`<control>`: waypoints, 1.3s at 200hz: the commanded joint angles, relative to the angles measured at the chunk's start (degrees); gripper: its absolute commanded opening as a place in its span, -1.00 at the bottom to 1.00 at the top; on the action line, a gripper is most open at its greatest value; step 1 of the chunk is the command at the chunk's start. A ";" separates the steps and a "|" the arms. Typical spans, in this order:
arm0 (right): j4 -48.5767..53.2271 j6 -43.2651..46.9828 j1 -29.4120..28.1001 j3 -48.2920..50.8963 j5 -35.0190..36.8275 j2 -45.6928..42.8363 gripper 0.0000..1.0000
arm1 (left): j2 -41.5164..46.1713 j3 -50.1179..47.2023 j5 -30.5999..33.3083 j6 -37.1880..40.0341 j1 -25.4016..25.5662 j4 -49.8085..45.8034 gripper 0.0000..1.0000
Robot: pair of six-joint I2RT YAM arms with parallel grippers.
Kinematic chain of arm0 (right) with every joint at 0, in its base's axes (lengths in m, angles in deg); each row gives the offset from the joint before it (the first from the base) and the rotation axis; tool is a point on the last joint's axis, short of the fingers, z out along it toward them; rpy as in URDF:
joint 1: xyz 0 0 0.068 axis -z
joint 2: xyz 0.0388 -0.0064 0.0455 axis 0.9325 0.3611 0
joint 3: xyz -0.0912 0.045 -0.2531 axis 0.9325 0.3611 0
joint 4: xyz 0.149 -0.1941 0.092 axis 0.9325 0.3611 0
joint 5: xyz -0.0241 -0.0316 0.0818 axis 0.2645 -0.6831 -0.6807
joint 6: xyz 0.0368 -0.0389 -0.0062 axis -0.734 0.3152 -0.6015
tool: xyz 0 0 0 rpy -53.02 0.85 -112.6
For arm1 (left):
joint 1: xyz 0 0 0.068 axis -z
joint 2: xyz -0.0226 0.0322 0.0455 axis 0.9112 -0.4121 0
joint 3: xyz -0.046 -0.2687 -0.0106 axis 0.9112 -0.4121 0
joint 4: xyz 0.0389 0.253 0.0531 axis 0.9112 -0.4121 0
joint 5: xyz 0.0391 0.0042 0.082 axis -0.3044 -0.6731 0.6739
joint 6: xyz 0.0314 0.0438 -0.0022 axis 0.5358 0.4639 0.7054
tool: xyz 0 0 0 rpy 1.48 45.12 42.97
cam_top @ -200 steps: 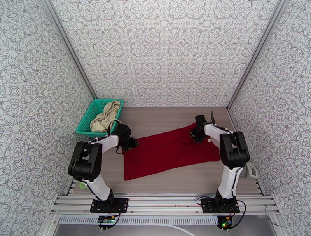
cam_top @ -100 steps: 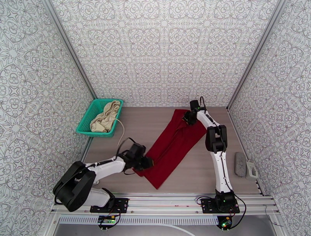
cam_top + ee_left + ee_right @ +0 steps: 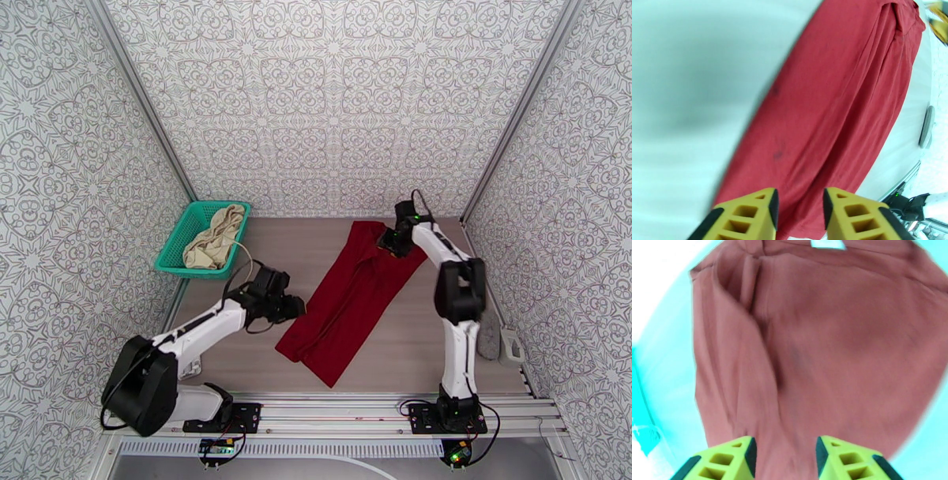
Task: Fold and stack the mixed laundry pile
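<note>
The dark red shirt (image 3: 351,300) lies flat in a long diagonal strip from the back centre of the table toward the front. My left gripper (image 3: 289,306) hovers just off its left edge, open, and the left wrist view shows the shirt (image 3: 829,102) below the spread fingers (image 3: 750,213). My right gripper (image 3: 391,241) hangs over the shirt's far end, open, and the right wrist view shows the collar end of the shirt (image 3: 821,342) under it. The cream-beige garment (image 3: 212,237) sits bunched in the teal basket (image 3: 170,254), with its white cord (image 3: 241,251) trailing over the rim.
A grey oblong object (image 3: 490,335) and a small white fitting (image 3: 510,347) lie at the table's right edge by the right arm. Patterned walls close in the table on three sides. Bare wood lies to the left front of the shirt.
The shirt swung from lying crosswise to a narrow diagonal strip. My left gripper has let go of its near corner and pulled back to the left. The right gripper shifted slightly right at the far end.
</note>
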 commanded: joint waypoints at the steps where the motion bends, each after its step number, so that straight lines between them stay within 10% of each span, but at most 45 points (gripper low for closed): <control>1: -4.40 0.46 0.62 10.07 3.28 -2.05 -0.30 | -4.98 3.56 -4.34 9.53 0.31 -3.07 -0.43; 29: -1.56 3.12 1.06 8.04 8.07 4.01 -0.89 | -9.20 5.00 -5.83 11.44 1.47 -1.85 -0.52; 58: 0.90 3.62 2.43 2.81 10.68 10.17 -1.00 | -8.71 4.19 -5.65 10.38 2.27 -0.93 -0.53; 198: 25.85 7.95 12.70 -53.63 15.54 43.27 -0.89 | -6.72 4.00 -4.87 11.44 5.17 -4.42 -0.43; 260: 15.85 8.78 10.17 -35.46 10.29 22.04 -0.55 | -11.66 5.86 -5.61 10.27 8.49 -0.02 -0.42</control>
